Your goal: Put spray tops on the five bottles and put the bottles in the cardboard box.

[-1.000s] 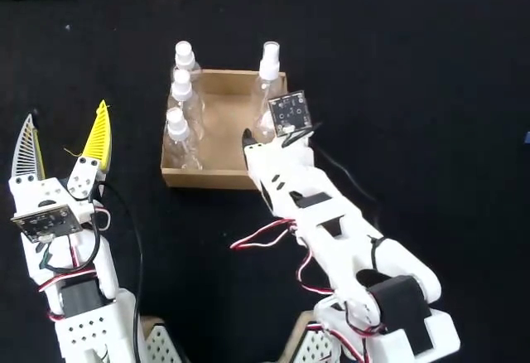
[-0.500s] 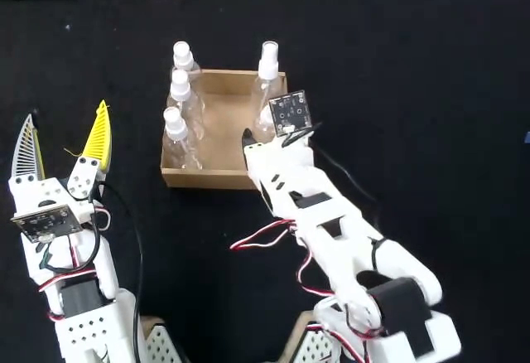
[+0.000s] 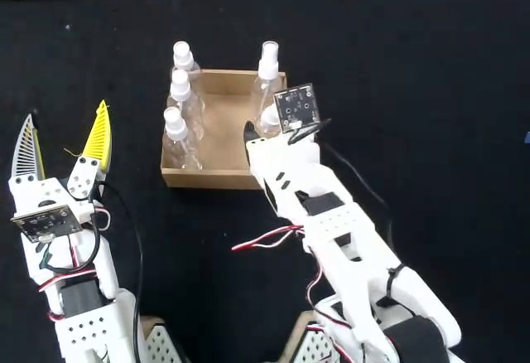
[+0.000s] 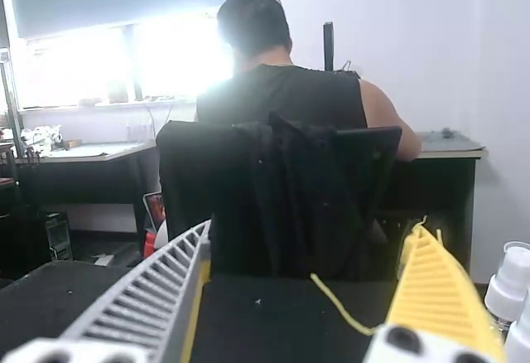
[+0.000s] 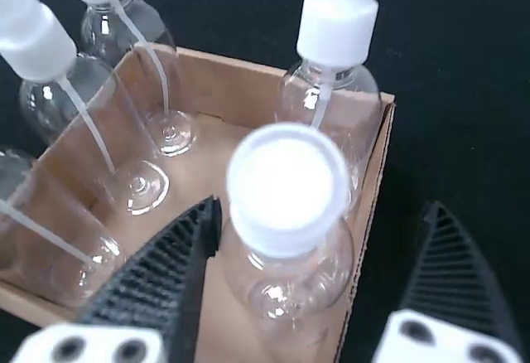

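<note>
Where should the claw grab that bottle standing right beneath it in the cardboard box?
Probably the neck just under the white spray top, from straight above. The bottle stands upright in the cardboard box; its wall and another bottle crowd the body. The right gripper hangs open astride the top.

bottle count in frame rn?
5 bottles, all in the cardboard box: three along its left wall in the high view, one at the back right corner, one inside the open right gripper. None appears hidden.

Left gripper spread wide over black table; grey finger, yellow finger well apart; white spray tops just beside yellow finger
</note>
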